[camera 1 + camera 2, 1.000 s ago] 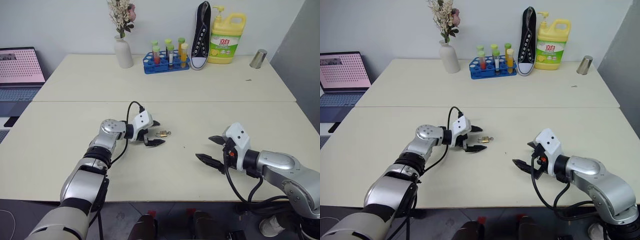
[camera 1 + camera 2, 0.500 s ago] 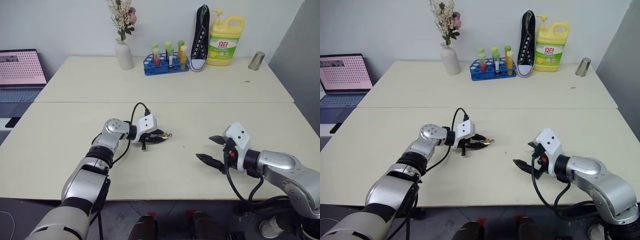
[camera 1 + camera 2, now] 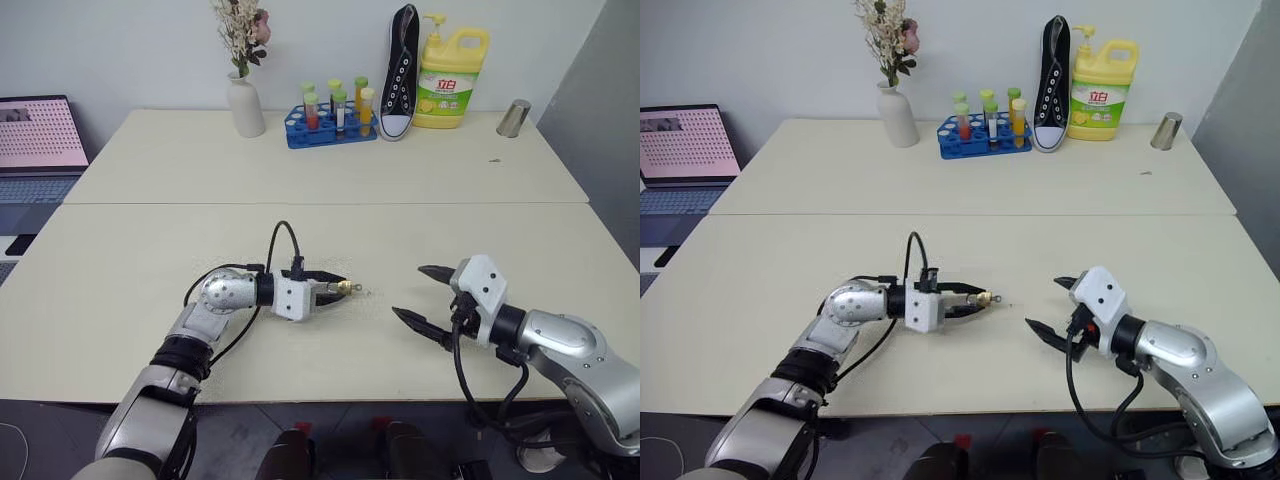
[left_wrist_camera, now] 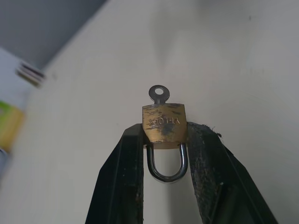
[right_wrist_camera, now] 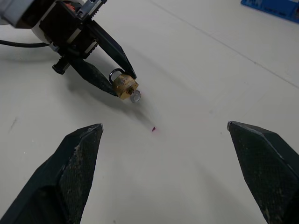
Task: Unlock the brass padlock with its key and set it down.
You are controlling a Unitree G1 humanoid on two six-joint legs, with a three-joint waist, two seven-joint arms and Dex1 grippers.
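My left gripper [image 3: 338,285] is shut on the brass padlock [image 3: 344,288] and holds it just above the cream table [image 3: 300,180], pointing toward the right gripper. In the left wrist view the two black fingers [image 4: 126,158] clamp the sides of the padlock [image 4: 163,123]. Its silver shackle [image 4: 167,173] points back toward the wrist. The key [image 4: 159,93] sticks out of the padlock's far end. My right gripper [image 3: 410,291] is open and empty, a short way to the right. The right wrist view shows the padlock [image 5: 124,87] and key [image 5: 135,96] ahead of it.
Along the far edge stand a white vase with dried flowers [image 3: 245,100], a blue rack of test tubes [image 3: 330,125], an upright black shoe [image 3: 400,70], a yellow soap bottle [image 3: 455,80] and a metal cup [image 3: 515,118]. A laptop [image 3: 40,135] sits at far left.
The left gripper closed on the padlock, lifted it off the table, rolled and drew back toward me. The right arm stayed in place, still open.
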